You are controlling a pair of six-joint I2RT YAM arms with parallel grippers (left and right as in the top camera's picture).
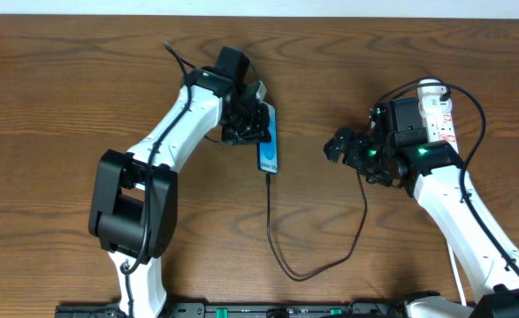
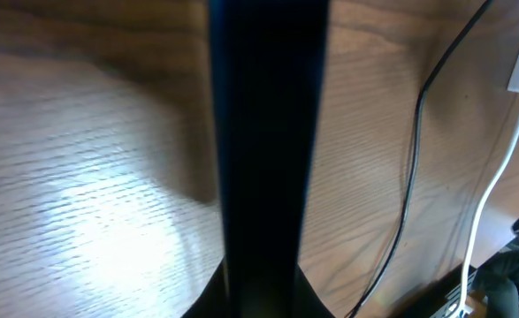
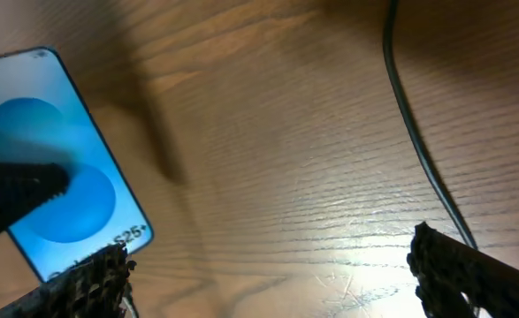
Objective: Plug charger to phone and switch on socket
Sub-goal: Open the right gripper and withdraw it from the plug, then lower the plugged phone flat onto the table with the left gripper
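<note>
Jaws of the left gripper [image 1: 248, 124] look closed on the phone [image 1: 269, 146], with one black finger [image 3: 20, 184] lying across the blue screen. From the left wrist the phone is only a dark blurred band up the middle. The right gripper [image 1: 337, 147] hangs well open and holds nothing, just to the right of the phone and clear of it. The phone sits toward the far edge of the table [image 1: 64, 71], a little left of centre. The charger [image 1: 270, 221] meets the phone's near end, loops toward the near edge, then climbs under the right arm. The socket [image 1: 438, 110] lies toward the far right corner, partly under that arm.
</note>
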